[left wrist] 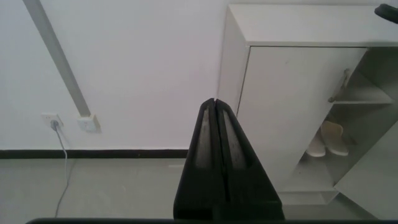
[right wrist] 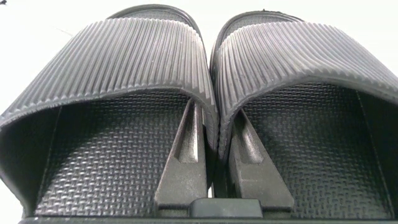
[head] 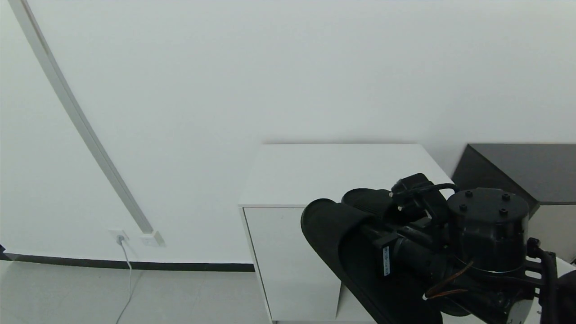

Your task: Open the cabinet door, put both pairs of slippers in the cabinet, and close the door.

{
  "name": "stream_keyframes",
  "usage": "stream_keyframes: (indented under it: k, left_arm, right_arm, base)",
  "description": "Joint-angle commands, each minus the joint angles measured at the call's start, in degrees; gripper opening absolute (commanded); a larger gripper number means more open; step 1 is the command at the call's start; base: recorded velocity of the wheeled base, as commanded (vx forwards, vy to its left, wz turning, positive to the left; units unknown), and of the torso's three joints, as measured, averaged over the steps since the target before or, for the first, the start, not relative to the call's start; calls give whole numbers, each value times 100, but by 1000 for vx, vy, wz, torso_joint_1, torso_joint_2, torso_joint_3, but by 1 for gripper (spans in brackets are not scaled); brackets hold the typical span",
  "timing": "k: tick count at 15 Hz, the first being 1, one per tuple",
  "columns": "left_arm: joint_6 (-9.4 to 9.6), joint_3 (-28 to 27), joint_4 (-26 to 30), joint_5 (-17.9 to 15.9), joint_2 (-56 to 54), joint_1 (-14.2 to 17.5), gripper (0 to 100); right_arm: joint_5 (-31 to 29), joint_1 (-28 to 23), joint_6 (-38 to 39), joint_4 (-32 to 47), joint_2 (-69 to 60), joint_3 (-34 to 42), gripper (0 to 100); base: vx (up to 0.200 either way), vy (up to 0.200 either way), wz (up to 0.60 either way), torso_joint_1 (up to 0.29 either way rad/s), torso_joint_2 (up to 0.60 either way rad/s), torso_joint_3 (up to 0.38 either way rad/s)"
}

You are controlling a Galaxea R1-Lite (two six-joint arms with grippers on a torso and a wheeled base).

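Two pairs of slippers logged. Black slippers (head: 335,234) are raised in the air on the right arm, in front of the upper right part of the white cabinet (head: 333,173), toes pointing toward its front. Right end effector (right wrist: 216,117): one finger inside each slipper, under the ribbed straps, the two inner side walls that meet pinched between them, so the pair (right wrist: 149,68) hangs side by side as one bundle; the gap between the fingers is narrow, taken up by those walls. Pale slippers (left wrist: 329,140) are inside the cabinet (left wrist: 292,106), side by side on the lower shelf (left wrist: 311,171) of its right compartment, which stands open; a second shelf above them. Slim handle (left wrist: 339,84) at the edge of the closed left panel. Left end effector (left wrist: 216,106): fingers pressed flat together, nothing between them, held above the floor (left wrist: 112,193), left of the cabinet and well apart from it. Wall socket (head: 119,235) low on the white wall left of the cabinet, white cord (head: 128,274) trailing from it to the floor; a pale strip (head: 76,114) runs slantwise up the wall above it. Dark unit (head: 522,171) just right of the cabinet.
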Motion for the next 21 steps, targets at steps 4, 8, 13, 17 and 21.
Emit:
stream_keyframes:
  k: [4,8,13,17,21]
  left_arm:
    - [-2,0,1,4,7,-9,0]
    - [-2,0,1,4,7,-9,0]
    - [-2,0,1,4,7,0,0]
    - [-2,0,1,4,7,-9,0]
    - [-2,0,1,4,7,0,0]
  right_arm:
    - [5,13,-1,-7,5,4,0]
    - [-13,74,-9,2,-66,21,0]
    - [-13,110,-36,2,-145,74,0]
    - [-13,110,-36,2,-171,83,0]
    - [-21,110,-36,2,-171,100,0]
  base:
    - [0,-200,0,2,1,2]
    - [0,-200,0,4,4,-1]
    - [0,-80,0,3,2,1]
    - [0,0,0,0,0,0]
    - [0,0,0,0,0,0]
